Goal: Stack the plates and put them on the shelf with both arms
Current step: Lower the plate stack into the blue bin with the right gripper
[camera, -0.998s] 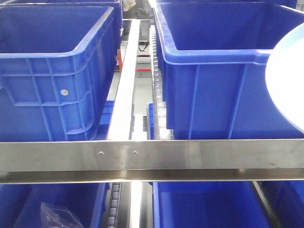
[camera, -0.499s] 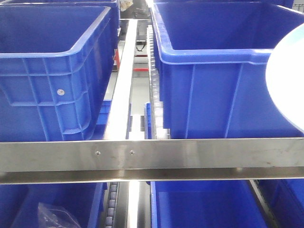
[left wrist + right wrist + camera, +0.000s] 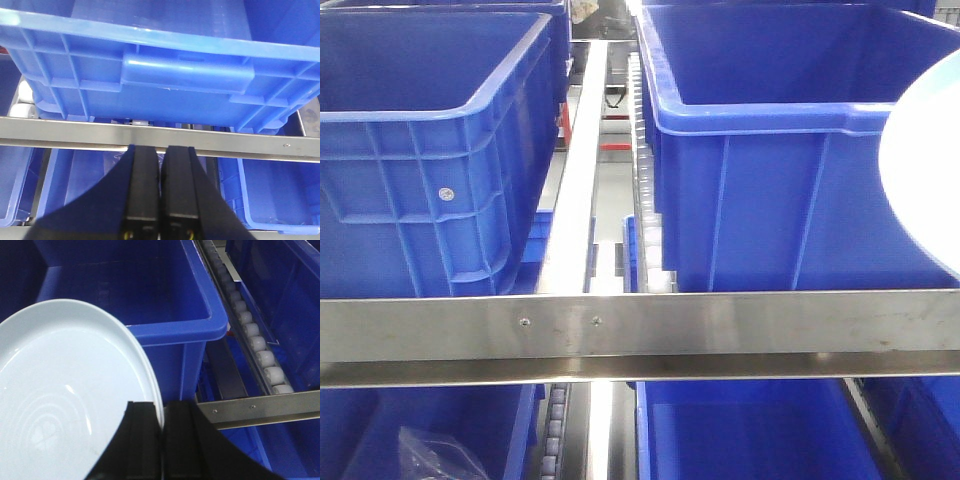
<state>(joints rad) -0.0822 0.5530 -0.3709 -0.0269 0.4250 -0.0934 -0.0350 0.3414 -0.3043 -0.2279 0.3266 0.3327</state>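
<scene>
My right fingers (image 3: 162,427) pinch the plate (image 3: 65,390) by its rim. My left fingers (image 3: 161,165) are pressed together, empty, before the shelf (image 3: 225,144).

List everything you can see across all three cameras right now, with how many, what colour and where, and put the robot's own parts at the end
plate: at least one, very pale blue-white, gripped by its rim in the right gripper; its edge shows at the right of the front view. Whether a second lies under it cannot be told.
blue crates: two large ones on the upper tier, more on the tier below, all open-topped.
shelf: one, brushed steel, front rail crossing all views.
roller tracks: white rollers running between the crates.
plastic bag: one, clear, crumpled in the lower left crate.
left gripper: black, fingers together, holding nothing, facing the shelf rail.
right gripper: black, shut on the plate's rim.
</scene>
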